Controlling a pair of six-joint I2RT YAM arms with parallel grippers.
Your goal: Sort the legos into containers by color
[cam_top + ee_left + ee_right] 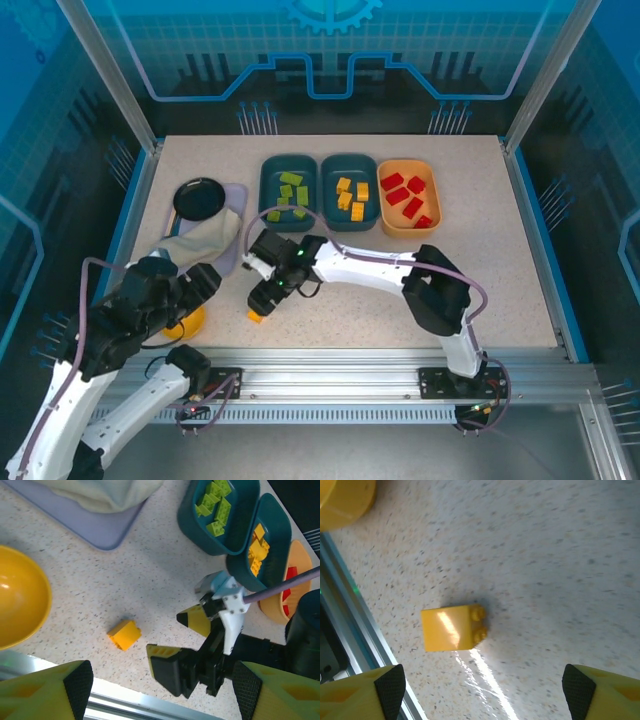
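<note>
LAST BRICK OUT: A lone yellow brick (452, 627) lies on its side close to the table's (520, 260) near edge, left of centre. The right gripper (482, 680) hovers over it, fingers spread wide with nothing between them. Green, yellow and red bricks sit sorted in the left teal tray (290, 160), the middle teal tray (350, 160) and the orange tray (432, 200) along the far edge. The left gripper (200, 285), likewise wide and empty, hangs toward the near-left corner beside a yellow bowl (20, 600).

The pick looks open to trouble. In the right wrist view the brick sits left of the line midway between the fingers, so one finger would probably touch first and shove or spin it instead of clamping it. The aluminium rail (350, 630) runs just beside the brick, and a push that way could jam it there or tip it off the table. Its smooth upturned face may slip under a shallow pinch. A release short of the middle teal tray could drop it among the greens.
</note>
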